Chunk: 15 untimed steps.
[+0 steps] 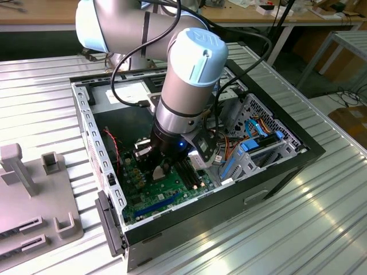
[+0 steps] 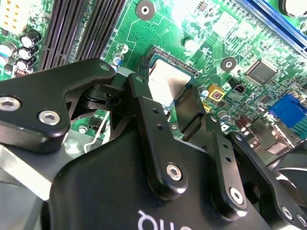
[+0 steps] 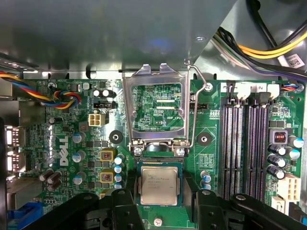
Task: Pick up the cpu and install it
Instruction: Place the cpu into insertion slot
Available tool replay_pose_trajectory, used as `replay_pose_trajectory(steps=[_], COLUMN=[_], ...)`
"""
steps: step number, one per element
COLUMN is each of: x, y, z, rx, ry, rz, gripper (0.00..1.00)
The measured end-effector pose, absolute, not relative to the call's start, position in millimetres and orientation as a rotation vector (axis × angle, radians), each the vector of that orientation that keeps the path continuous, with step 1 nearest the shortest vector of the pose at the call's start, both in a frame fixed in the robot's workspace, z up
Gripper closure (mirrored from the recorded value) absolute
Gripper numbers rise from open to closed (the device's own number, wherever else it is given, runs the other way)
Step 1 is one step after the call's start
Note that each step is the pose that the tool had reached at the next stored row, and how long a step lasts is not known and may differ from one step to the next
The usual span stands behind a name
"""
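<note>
Bright overhead light is glaring off the ribbed tabletop (image 1: pixel 298 229); case (image 1: pixel 86 123) interior is sitting in shadow. Motherboard (image 2: pixel 201 28) is blowing out white in the second wrist view.

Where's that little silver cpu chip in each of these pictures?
Exterior view: hidden under the gripper, inside the computer case.
First wrist view: cpu in its socket, beside the flipped-open metal frame.
Second wrist view: cpu just past the gripper.
Shared landmark: black memory slots beside the socket, in both wrist views.
</note>
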<state>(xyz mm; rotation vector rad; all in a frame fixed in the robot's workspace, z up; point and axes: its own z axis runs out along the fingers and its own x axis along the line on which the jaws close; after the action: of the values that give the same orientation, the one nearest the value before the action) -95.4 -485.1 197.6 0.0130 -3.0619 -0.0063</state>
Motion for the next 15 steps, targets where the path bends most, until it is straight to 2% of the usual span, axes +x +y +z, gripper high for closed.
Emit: replay_pose_trajectory(steps=[15], x=[-96.6], y=[-485.1], z=[194.1], rx=[0.013], ry=[-3.062], rz=[-0.006], gripper=[0.53])
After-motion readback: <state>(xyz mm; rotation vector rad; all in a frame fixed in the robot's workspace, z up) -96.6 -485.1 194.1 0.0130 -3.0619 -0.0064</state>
